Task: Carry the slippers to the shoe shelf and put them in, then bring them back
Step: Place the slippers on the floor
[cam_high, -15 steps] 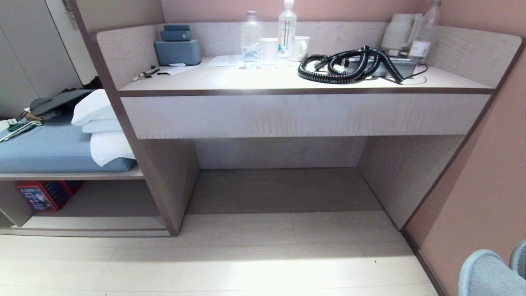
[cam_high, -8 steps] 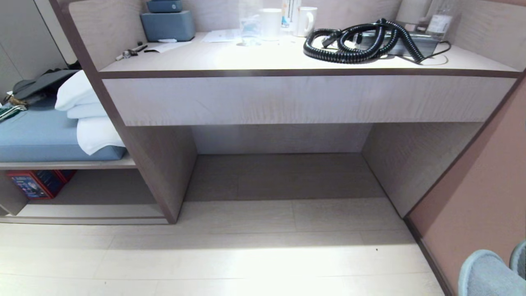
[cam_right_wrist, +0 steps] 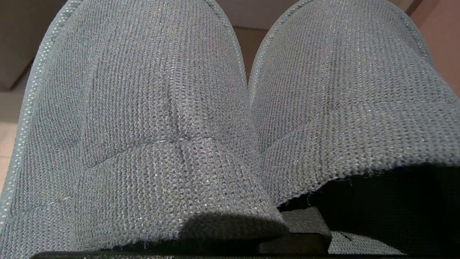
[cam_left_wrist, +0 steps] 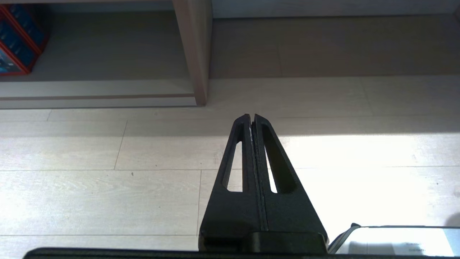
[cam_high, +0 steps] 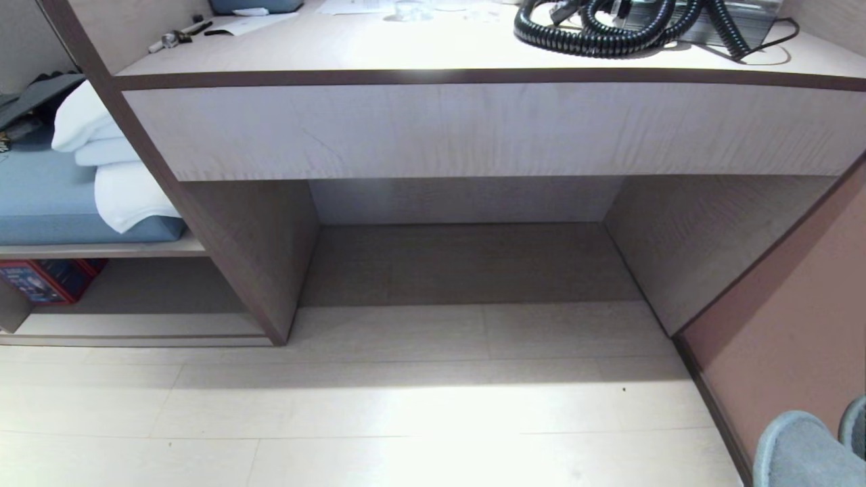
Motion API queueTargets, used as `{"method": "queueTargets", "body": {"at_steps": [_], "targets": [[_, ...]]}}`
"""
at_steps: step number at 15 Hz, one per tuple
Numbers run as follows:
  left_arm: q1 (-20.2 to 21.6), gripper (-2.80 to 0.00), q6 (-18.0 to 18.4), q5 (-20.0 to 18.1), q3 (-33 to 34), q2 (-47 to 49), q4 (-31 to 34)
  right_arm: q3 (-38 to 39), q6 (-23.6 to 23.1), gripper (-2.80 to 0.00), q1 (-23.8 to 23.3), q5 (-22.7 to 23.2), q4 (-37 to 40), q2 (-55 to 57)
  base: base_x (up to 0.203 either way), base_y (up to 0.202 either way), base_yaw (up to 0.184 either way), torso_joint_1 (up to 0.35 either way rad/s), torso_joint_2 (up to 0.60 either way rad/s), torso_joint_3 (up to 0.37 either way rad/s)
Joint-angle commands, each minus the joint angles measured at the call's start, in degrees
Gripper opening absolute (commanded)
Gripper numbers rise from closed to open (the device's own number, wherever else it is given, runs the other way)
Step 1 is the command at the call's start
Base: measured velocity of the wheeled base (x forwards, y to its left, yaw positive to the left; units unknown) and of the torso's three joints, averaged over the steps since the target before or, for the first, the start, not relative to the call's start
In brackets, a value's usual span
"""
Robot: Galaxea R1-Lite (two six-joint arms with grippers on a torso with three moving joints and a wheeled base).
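Observation:
Two grey knit slippers lie side by side and fill the right wrist view. Their toes show at the lower right corner of the head view, held above the floor. My right gripper is shut on the slippers; the fabric hides its fingers, and only a black piece of it shows beneath the strap edge. The shoe shelf is the low open cubby under the blue-cushioned bench at the far left, also seen in the left wrist view. My left gripper hangs shut and empty over the floor.
A desk with a pale drawer front stands straight ahead, with a coiled black cable on top and a deep recess below. White pillows lie on the blue cushion. A red-and-blue box sits in the cubby. A pink wall closes the right.
The head view has tipped down: desk, bench and cubby all slid up in the picture and the bottles left it. The slippers stay in the same corner.

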Motion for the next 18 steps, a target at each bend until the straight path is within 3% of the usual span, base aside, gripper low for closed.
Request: {"method": "queueTargets", "body": {"at_steps": [1,18], "targets": [[0.00,-2.80,-0.05,0.01,0.00,0.07,-0.02,-0.02,-0.01,-2.80,0.02,0.02,0.00,0.07,0.000,0.000,0.000,0.003,0.00,-0.204],[0.00,-2.80,-0.10,0.01,0.00,0.07,-0.02,-0.04,-0.01,-2.80,-0.05,0.02,0.00,0.07,0.000,0.000,0.000,0.003,0.00,-0.198]]}}
